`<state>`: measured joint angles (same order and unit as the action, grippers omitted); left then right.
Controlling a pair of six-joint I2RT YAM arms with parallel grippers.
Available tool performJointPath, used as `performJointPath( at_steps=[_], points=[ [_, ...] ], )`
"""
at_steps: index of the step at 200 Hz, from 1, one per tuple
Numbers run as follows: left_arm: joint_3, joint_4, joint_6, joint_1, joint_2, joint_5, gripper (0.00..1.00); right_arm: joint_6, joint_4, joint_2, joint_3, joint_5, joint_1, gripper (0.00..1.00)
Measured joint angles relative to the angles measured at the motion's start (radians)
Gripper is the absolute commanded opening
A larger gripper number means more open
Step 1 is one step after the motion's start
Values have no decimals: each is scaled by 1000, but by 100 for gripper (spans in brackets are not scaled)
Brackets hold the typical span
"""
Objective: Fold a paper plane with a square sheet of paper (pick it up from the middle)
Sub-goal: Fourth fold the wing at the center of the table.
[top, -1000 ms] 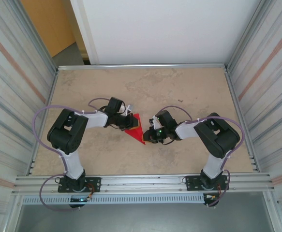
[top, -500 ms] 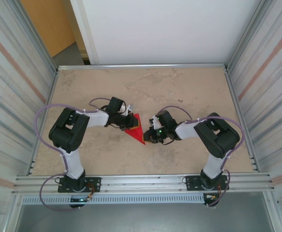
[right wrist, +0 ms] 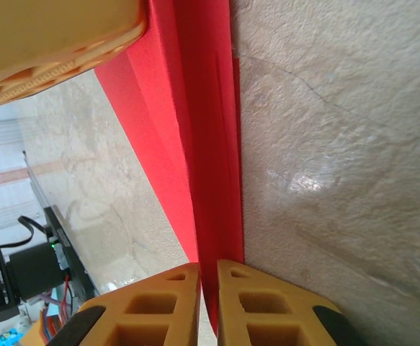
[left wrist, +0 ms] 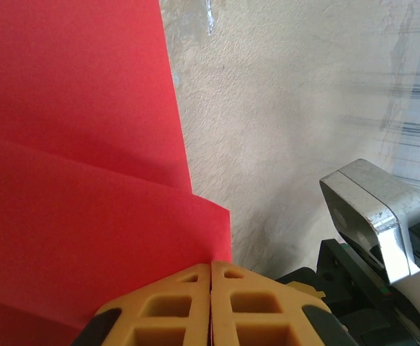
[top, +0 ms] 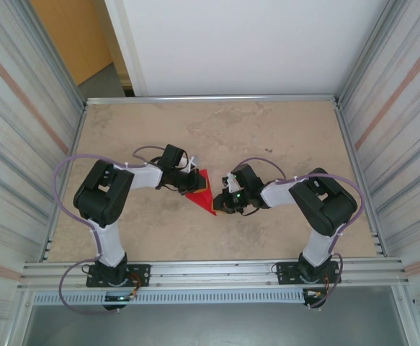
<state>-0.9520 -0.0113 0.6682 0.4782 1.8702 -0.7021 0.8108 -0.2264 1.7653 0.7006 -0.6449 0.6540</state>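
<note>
Two grippers, one paper plane. The right gripper (right wrist: pixel 208 268) has its fingers nearly together, nipping a narrow fold of the red paper plane (top: pixel 204 193). The left gripper (left wrist: pixel 211 265) has its fingers pressed together, tips against the paper's layered edge. The plane sits mid-way across the table (top: pixel 267 137), between both grippers.

Left arm (top: pixel 105 196) and right arm (top: pixel 323 203) are bending inward.
Left gripper (top: pixel 194 183) and right gripper (top: pixel 221 203) are each pinching the red paper (top: pixel 204 193).
</note>
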Motion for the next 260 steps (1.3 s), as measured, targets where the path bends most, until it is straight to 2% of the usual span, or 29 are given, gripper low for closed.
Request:
performJointPath(
  at_steps=[96, 146, 157, 173, 190, 208, 235, 260],
  points=[
    [0, 7, 0, 0, 6, 0, 10, -5, 78, -31, -2, 20, 5, 12],
    [0, 7, -1, 0, 6, 0, 9, -7, 85, -43, -1, 27, 10, 25],
    [0, 7, -1, 0, 6, 0, 9, -8, 109, -63, -1, 52, 9, 30],
    [0, 7, -3, 0, 6, -1, 9, -11, 147, -104, -1, 89, 9, 31],
    [0, 7, -3, 0, 6, -1, 9, -11, 170, -152, -1, 125, 7, 29],
    [0, 7, -3, 0, 6, -1, 9, -13, 172, -179, -1, 140, 6, 24],
    [0, 7, -3, 0, 6, -1, 9, -19, 165, -162, 17, 123, 10, 16],
    [0, 7, -3, 0, 6, -1, 9, -22, 141, -114, 59, 98, 33, 13]
  ],
)
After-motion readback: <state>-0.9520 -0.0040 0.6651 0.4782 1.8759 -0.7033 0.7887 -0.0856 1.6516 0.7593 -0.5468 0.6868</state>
